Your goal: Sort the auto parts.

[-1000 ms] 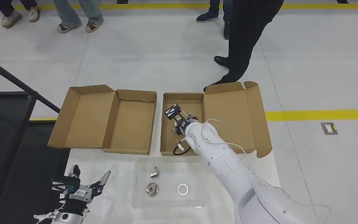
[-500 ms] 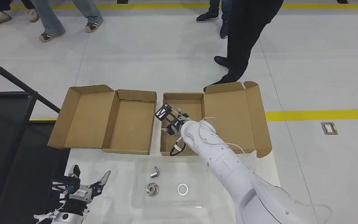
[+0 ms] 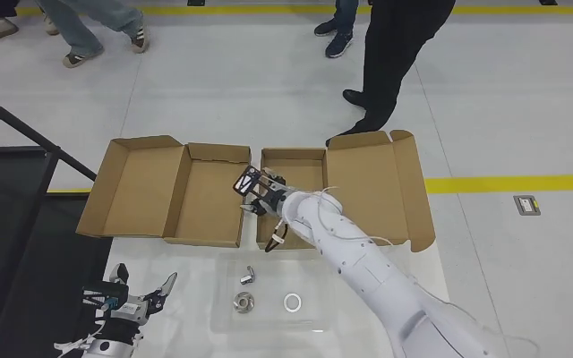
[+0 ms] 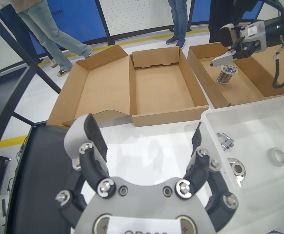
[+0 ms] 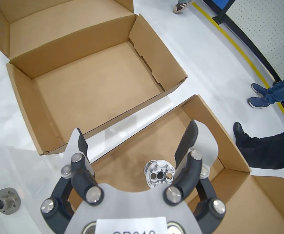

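R gripper point(image 5: 137, 138) wide open over left wall of right box point(image 3: 291, 154), metal hub point(image 5: 159, 175) upright just below; L gripper point(image 4: 145, 130) wide open, near-left corner of table point(image 4: 124, 141).

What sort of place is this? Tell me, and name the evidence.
Probably a factory or lab demo floor: yellow floor line, pegboard partitions, and metal parts in a clear tray beside open cardboard boxes.

On my surface point(image 4: 155, 144), one open cardboard box point(image 4: 164, 88) lies ahead of my left end effector point(image 4: 143, 123), a second box point(image 4: 246, 90) below my right end effector point(image 5: 135, 127), and a clear tray point(image 4: 255, 124) beside the left.
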Controlling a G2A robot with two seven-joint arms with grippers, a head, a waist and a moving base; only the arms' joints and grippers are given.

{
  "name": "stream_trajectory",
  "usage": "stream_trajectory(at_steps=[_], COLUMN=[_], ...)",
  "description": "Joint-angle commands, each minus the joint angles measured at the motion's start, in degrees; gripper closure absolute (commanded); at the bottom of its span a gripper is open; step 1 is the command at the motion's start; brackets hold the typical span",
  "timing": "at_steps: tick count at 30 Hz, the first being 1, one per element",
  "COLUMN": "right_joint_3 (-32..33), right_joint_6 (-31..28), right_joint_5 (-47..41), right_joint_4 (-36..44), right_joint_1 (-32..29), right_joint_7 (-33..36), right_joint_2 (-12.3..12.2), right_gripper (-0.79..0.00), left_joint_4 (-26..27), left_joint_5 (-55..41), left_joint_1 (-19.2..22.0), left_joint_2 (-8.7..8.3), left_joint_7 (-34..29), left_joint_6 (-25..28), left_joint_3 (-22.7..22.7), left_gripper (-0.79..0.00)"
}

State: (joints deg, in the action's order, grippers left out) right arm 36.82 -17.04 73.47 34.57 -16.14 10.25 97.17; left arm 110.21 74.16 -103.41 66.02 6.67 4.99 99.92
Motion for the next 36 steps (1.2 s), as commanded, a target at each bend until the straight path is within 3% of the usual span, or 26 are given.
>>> stream_trajectory(at_steps=[1, 9, 17, 22, 34, 36], right_joint_3=[1.7, 11.6, 13.3, 11.2, 11.2, 11.2], right_joint_6=[-1.5, -16.2, -30.5, -32.7, -32.7, -30.4], right_joint_5=[1.2, 5.4, 6.1, 5.1, 5.1, 6.6], right_joint_4=[7.1, 36.1, 52.1, 56.5, 56.5, 55.8], right_joint_1=[-2.4, -16.4, -25.5, -28.2, -28.2, -28.6], right_joint_7=[1.9, 13.9, 31.7, 42.8, 42.8, 42.1], right_joint_2=[-1.8, -9.1, -12.2, -12.8, -12.8, -12.8], right_gripper=[-0.785, -0.785, -0.785, -0.785, -0.785, -0.785], left_joint_4=[0.0, 0.0, 0.0, 0.0, 0.0, 0.0], left_joint_5=[0.0, 0.0, 0.0, 0.0, 0.0, 0.0], left_joint_1=[0.0, 0.0, 0.0, 0.0, 0.0, 0.0], left_joint_2=[0.0, 0.0, 0.0, 0.0, 0.0, 0.0], left_joint_7=[0.0, 0.0, 0.0, 0.0, 0.0, 0.0], left_joint_6=[0.0, 0.0, 0.0, 0.0, 0.0, 0.0], left_joint_3=[0.0, 0.0, 0.0, 0.0, 0.0, 0.0], left_gripper=[-0.785, -0.785, -0.785, -0.785, -0.785, -0.785])
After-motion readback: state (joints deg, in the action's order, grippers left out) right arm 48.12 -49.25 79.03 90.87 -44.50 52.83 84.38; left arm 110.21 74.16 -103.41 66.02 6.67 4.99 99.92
